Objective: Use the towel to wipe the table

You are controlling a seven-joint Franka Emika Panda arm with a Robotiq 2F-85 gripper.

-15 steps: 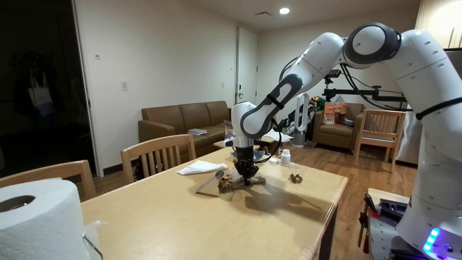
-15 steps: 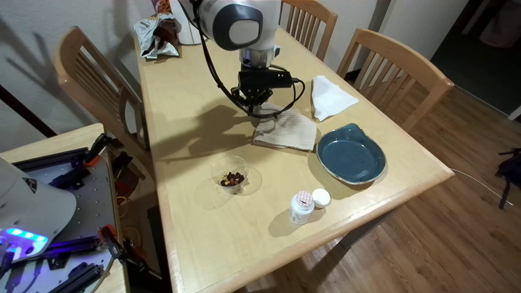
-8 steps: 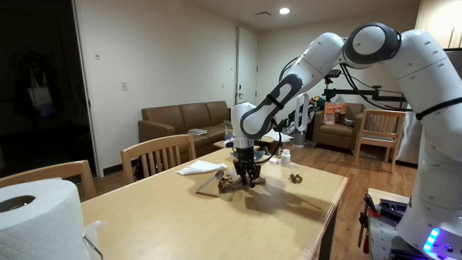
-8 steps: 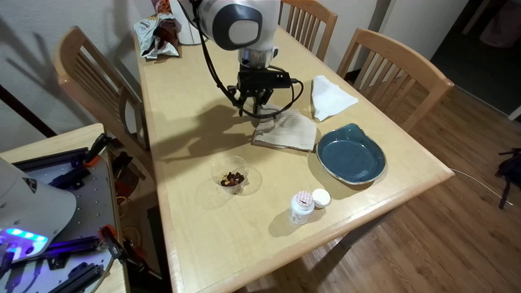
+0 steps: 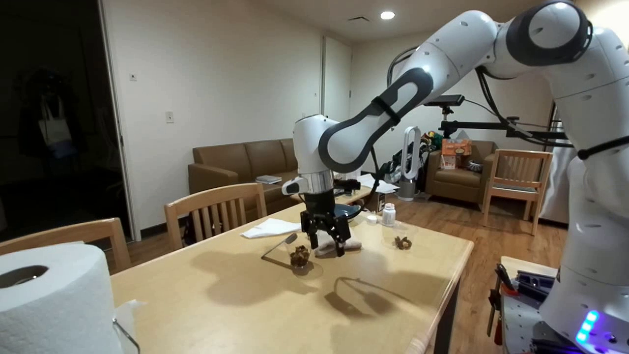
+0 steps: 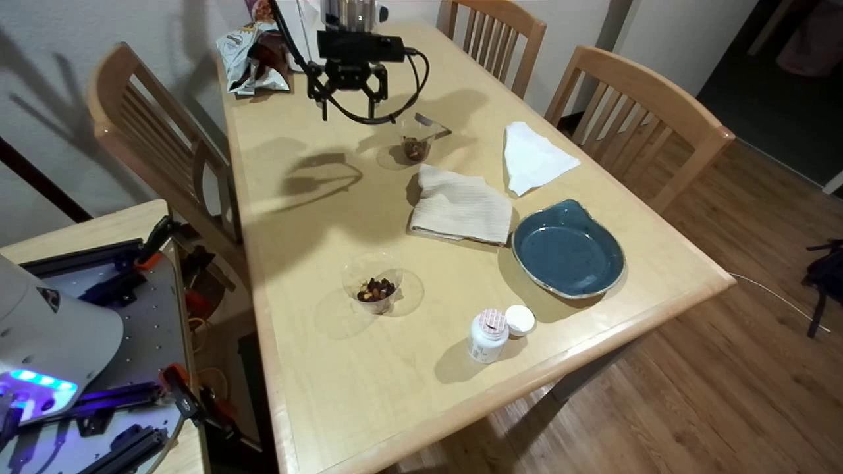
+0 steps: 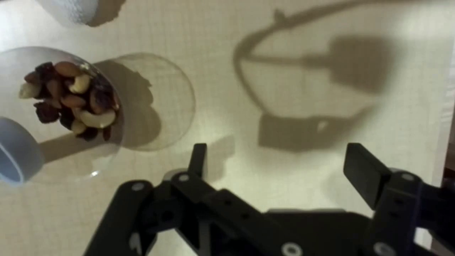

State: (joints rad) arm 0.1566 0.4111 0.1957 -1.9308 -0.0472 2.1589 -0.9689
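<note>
The towel (image 6: 464,207), a folded beige cloth, lies flat on the wooden table (image 6: 342,388). In an exterior view its near end (image 5: 350,245) shows partly behind my fingers. A textured pale corner at the top left of the wrist view looks like the towel (image 7: 80,9). My gripper (image 7: 277,153) hangs above the tabletop with its jaws wide apart and only bare table seen between them. It stands off to one side of the towel, not touching it, as the gripper (image 6: 348,115) shows in an exterior view.
A clear cup of nuts (image 7: 76,99) stands close to my gripper, with a grey scoop (image 7: 19,153) beside it. Around the towel are a second nut cup (image 6: 375,286), a blue dish (image 6: 568,253), a white bottle (image 6: 487,339), its cap (image 6: 520,320) and a white napkin (image 6: 537,158).
The jaws went from closed to wide apart at the towel's corner. Then the arm lifted and moved away from the towel, past the nut cup. The towel stays on the table.
</note>
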